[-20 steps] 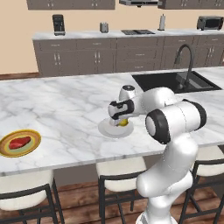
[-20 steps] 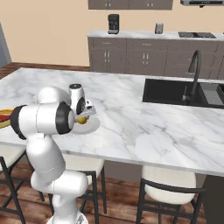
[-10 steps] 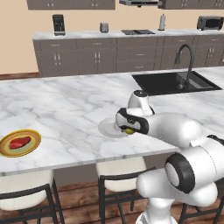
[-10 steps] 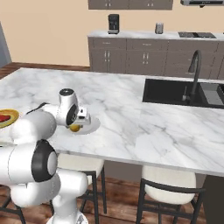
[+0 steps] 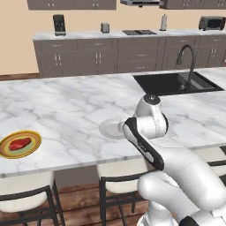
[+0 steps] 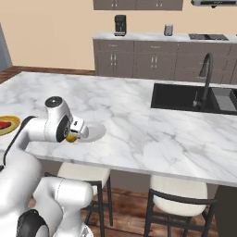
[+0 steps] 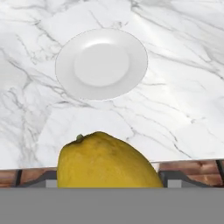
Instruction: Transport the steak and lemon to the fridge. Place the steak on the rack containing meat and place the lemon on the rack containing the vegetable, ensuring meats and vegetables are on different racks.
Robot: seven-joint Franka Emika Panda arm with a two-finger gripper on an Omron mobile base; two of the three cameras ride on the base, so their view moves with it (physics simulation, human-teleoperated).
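Observation:
The yellow lemon (image 7: 105, 164) fills the bottom of the hand view, and my gripper (image 6: 75, 133) is shut on it. It hangs above the counter's near edge, just short of the empty white plate (image 7: 101, 63). In the right base view the lemon (image 6: 71, 137) peeks out under the hand, left of the white plate (image 6: 96, 132). The flat red steak (image 5: 20, 144) lies on a yellow plate (image 5: 31, 150) at the counter's left end. The steak (image 6: 3, 124) also shows at the left edge of the right base view. The fridge's racks are out of view.
The marble island counter (image 5: 66, 106) has a black sink (image 5: 176, 83) with a tall faucet (image 5: 187, 57) at its right. Stools (image 6: 178, 192) stand along the near edge below. Grey cabinets (image 5: 110, 57) line the far wall.
The arm has folded back toward the base, carrying the lemon off the white plate to the counter's near edge. The plate is now empty. The steak has not moved.

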